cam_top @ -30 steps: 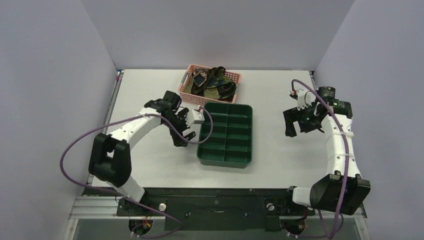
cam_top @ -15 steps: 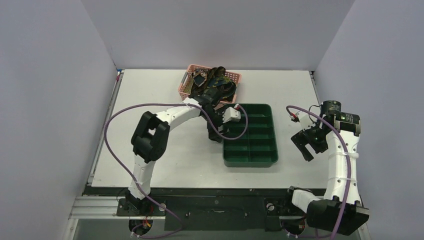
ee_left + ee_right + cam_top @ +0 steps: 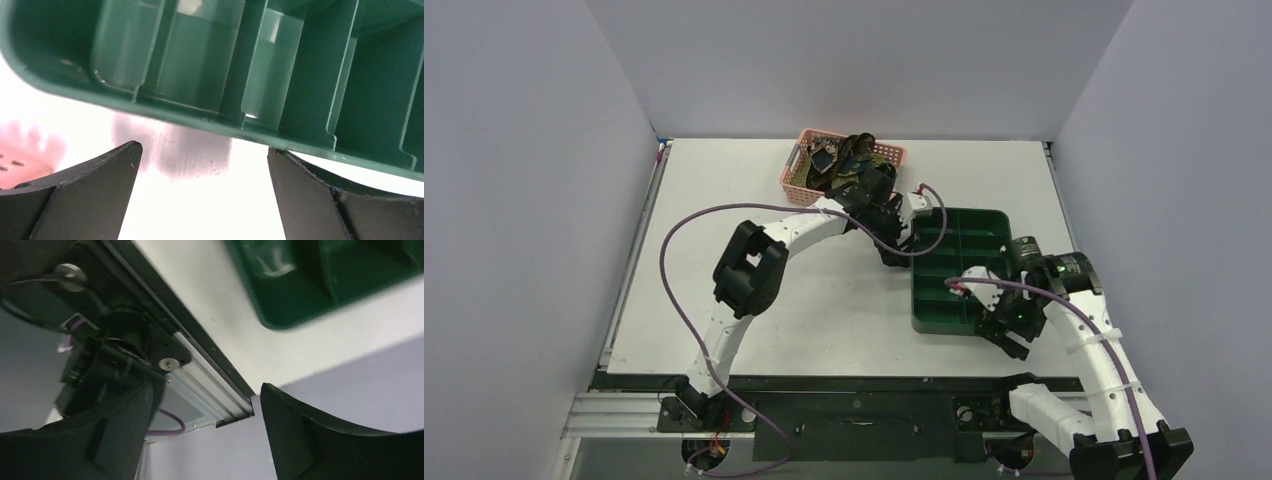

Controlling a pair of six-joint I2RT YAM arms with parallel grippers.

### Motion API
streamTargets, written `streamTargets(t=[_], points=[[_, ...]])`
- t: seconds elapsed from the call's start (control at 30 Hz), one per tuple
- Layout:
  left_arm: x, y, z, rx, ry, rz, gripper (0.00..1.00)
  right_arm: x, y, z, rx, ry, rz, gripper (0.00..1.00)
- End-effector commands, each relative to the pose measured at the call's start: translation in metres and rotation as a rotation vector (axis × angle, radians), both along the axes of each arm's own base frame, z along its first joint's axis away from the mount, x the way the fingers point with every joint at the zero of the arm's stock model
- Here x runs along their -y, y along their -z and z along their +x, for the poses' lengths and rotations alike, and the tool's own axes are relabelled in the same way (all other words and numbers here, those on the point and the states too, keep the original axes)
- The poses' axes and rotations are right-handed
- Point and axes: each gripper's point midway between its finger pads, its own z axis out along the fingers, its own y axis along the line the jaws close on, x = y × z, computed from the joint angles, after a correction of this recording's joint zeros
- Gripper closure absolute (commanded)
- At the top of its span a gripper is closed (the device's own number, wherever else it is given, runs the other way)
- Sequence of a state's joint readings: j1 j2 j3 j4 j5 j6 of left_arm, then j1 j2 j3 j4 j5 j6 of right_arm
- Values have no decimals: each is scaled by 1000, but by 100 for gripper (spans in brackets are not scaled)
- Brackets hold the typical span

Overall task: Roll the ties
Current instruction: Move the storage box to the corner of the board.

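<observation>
1. the ties (image 3: 856, 165) are lying in a tangled dark heap inside the pink basket (image 3: 796, 175) at the far middle of the table (image 3: 984, 170); none are lying on the bare tabletop.
2. the green tray (image 3: 939, 325) is sitting on the right half of the table, with its far left corner near the basket and its compartments showing no ties.
3. the left arm is stretching far out across the table, putting the left gripper (image 3: 894, 252) at the tray's far left side, just in front of the basket.
4. in the left wrist view the left gripper (image 3: 200, 195) is standing wide open and holding nothing; only bare table (image 3: 190, 215) is showing between its fingers (image 3: 75, 200).
5. the tray (image 3: 225, 75) wall is running just past the fingertips there, and 1 tip is sitting right at its lower edge; can't tell if it is touching.
6. a bit of pink basket (image 3: 15, 162) is showing at the left edge of that view.
7. the right gripper (image 3: 1006, 338) is hanging at the tray's near right corner, close to the table's front edge.
8. in the right wrist view the right gripper (image 3: 205, 440) is gaping open with nothing between its fingers (image 3: 325, 445); the tray (image 3: 320, 285) corner is showing at the top right and a black arm base (image 3: 115, 345) at the left.
</observation>
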State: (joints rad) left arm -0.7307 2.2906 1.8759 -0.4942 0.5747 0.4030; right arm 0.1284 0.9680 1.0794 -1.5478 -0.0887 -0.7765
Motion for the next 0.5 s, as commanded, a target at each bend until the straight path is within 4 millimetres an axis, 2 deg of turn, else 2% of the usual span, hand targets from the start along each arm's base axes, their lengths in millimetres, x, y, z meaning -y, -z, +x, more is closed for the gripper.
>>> streamTargets(t=[0.0, 0.03, 0.07, 0.1, 0.13, 0.17, 0.2, 0.23, 0.27, 0.3, 0.33, 0.37, 0.47], points=[[-14, -94, 19, 24, -112, -207, 3, -35, 24, -28, -144, -155, 97, 30], [-23, -88, 15, -4, -124, -210, 3, -38, 26, -30, -159, -172, 106, 31], [-35, -108, 19, -11, -161, -246, 3, -43, 30, -34, -189, -194, 123, 34], [-45, -98, 15, -39, -184, -242, 3, -46, 32, -34, -194, -198, 131, 36], [-60, -113, 20, -45, -228, -270, 3, -48, 35, -36, -211, -202, 144, 39], [-71, -105, 19, -67, -256, -269, 3, -52, 37, -36, -214, -207, 159, 41], [-88, -109, 19, -89, -303, -279, 3, -53, 42, -38, -235, -210, 162, 44], [-96, -121, 20, -71, -318, -303, 3, -55, 44, -37, -238, -216, 167, 47], [-111, -116, 23, -91, -360, -298, 3, -56, 48, -38, -262, -227, 155, 49], [-119, -123, 23, -78, -373, -309, 3, -55, 49, -36, -266, -232, 143, 52], [-131, -119, 26, -82, -402, -301, 3, -57, 51, -35, -295, -240, 131, 54], [-138, -124, 26, -72, -414, -302, 3, -58, 53, -33, -302, -239, 122, 57], [-164, -124, 33, -60, -485, -288, 3, -64, 63, -29, -350, -264, 50, 62]])
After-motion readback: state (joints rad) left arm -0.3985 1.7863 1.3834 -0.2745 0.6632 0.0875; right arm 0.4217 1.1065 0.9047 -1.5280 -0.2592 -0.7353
